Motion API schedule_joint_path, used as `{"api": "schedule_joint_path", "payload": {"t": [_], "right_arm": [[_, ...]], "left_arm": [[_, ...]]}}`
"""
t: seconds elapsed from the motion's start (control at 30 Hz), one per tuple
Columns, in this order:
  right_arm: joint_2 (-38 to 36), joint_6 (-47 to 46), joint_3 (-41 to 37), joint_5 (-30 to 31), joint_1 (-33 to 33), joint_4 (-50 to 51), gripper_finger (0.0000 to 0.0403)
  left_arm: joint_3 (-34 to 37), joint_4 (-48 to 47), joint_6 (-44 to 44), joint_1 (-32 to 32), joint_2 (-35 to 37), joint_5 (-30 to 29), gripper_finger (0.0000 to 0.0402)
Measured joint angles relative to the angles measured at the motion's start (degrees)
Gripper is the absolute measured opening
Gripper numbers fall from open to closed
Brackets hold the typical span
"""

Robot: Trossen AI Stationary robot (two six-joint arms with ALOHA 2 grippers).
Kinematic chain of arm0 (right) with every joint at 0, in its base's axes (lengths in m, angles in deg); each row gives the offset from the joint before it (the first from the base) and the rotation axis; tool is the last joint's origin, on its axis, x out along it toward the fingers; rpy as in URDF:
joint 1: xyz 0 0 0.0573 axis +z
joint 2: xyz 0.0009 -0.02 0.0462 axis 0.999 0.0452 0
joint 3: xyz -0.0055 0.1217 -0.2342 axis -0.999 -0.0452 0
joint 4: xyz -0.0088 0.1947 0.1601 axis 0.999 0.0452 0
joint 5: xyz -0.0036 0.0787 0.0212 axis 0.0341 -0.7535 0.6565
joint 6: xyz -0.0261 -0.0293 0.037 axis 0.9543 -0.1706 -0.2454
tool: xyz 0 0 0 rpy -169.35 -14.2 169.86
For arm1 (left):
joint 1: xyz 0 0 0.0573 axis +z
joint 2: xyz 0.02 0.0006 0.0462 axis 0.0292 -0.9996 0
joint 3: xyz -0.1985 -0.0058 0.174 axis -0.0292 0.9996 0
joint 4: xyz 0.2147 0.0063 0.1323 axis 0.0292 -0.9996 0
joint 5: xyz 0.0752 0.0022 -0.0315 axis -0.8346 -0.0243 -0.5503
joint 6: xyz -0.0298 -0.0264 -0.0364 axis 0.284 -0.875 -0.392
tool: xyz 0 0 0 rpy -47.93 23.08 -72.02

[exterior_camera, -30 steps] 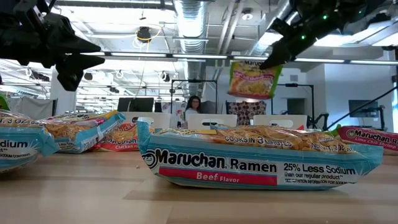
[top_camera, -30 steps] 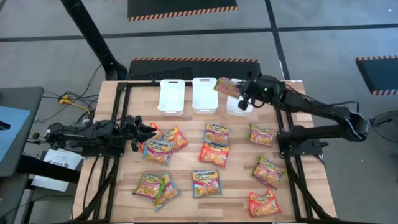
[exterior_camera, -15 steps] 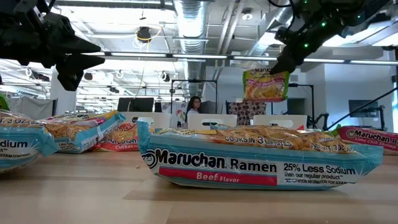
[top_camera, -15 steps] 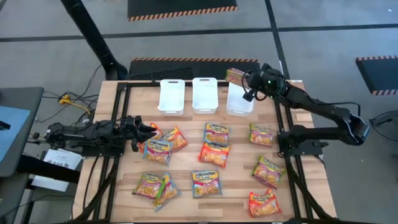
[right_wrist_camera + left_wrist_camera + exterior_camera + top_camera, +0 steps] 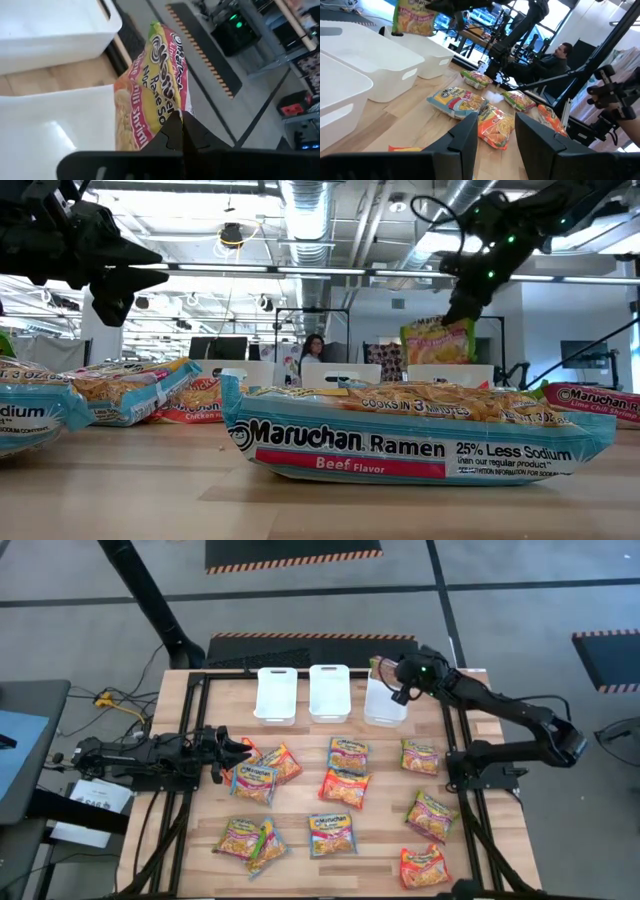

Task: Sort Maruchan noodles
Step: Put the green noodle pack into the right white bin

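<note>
Maruchan lime chili shrimp packet (image 5: 150, 80) hangs pinched in right gripper (image 5: 181, 120) over bin (image 5: 55, 135).

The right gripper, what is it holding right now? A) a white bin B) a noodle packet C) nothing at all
B: the right gripper is shut on a green-pink noodle packet, hanging it over the rightmost white bin.
</note>
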Motion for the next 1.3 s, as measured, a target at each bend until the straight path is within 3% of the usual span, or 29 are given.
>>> {"api": "schedule_joint_path", "payload": {"t": [0.7, 1.3], "right_arm": [[14.7, 2.9, 0.0, 2.1, -1.9, -6.5, 0.0007], [15.8, 6.9, 0.0, 6.9, -1.9, -9.7, 0.0084]], "left_arm": [[0.0, 0.0, 0.4, 0.0, 0.0, 0.0, 0.0117], [0.0, 0.0, 0.2, 0.0, 0.0, 0.0, 0.0117]]}}
